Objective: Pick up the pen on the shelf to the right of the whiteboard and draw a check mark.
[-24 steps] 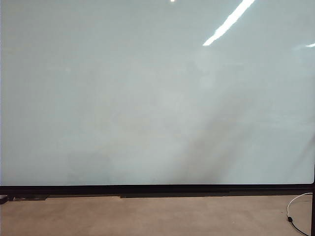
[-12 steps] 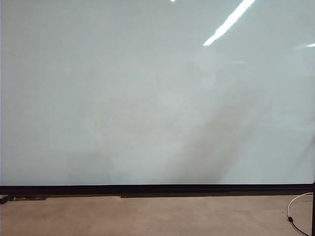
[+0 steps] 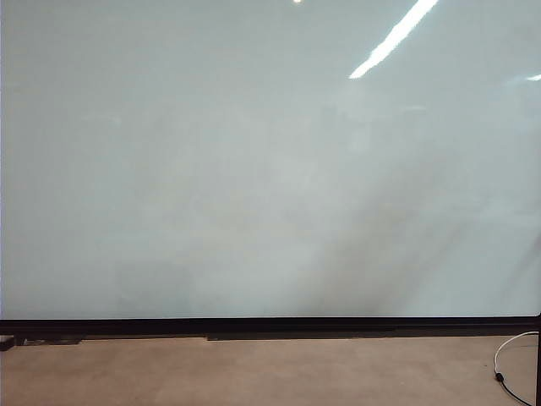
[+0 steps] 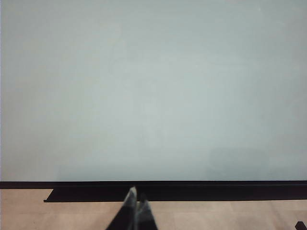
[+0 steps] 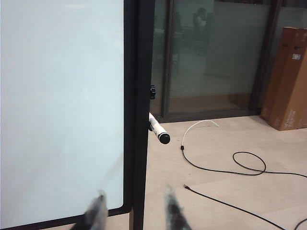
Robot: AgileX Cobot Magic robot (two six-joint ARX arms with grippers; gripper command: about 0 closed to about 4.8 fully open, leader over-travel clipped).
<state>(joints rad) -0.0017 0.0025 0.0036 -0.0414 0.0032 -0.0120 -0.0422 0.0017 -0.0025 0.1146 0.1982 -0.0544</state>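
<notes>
Beside the whiteboard's (image 5: 57, 105) right frame edge, the pen (image 5: 159, 129) juts out. Right gripper (image 5: 134, 211) faces it, jaws apart, empty. Left gripper (image 4: 135, 203) near the board's bottom edge, fingertips together.

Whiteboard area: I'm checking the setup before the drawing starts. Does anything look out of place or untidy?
The whiteboard is blank and unmarked. The pen juts out at an angle beside its right frame. Loose cables trail across the floor there. Nothing looks damaged.

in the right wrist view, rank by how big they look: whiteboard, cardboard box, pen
1. whiteboard, fills the near side of the view
2. cardboard box, far off, so its true size is unsure
3. pen, sticking out at the board's frame edge
</notes>
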